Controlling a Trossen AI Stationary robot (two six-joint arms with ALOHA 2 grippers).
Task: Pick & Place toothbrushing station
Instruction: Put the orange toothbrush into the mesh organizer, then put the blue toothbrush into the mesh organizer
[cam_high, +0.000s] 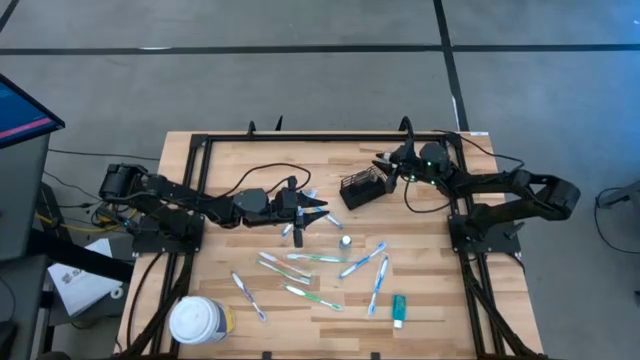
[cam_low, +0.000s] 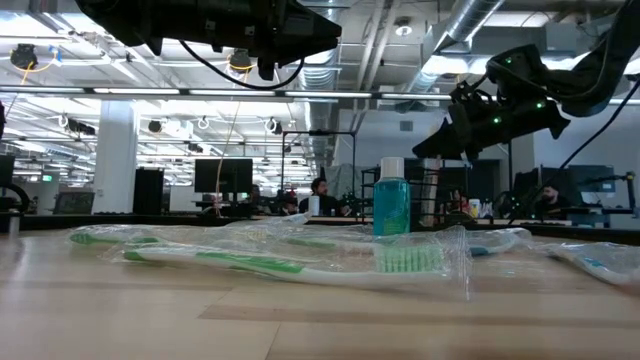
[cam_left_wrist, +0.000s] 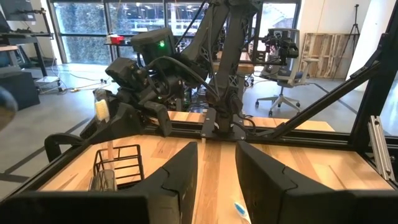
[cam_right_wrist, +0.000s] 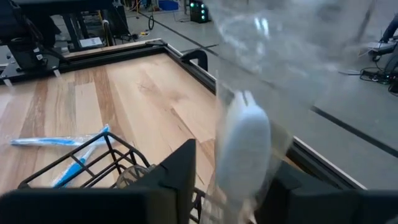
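Jaws of the right gripper (cam_right_wrist: 227, 180) stand apart around a white toothbrush (cam_right_wrist: 245, 146) over the caddy (cam_high: 363, 188), seemingly loose.

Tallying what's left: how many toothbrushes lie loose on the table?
9 toothbrushes: one left, four mid-table, two blue ones right, two more blue ones under the left gripper. Wrappers overlap, and the left fingers may hide another.

Caddy (cam_high: 362, 187) behind scattered toothbrushes (cam_high: 318, 258); tub (cam_high: 200, 320) at table's (cam_high: 425, 240) front-left corner.

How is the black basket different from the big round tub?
The black basket is wire you can see through; the round tub is solid with a white lid. The basket is boxy and sits at the far side by the right gripper; the tub stands at the near left corner. Both rest on the wooden table.
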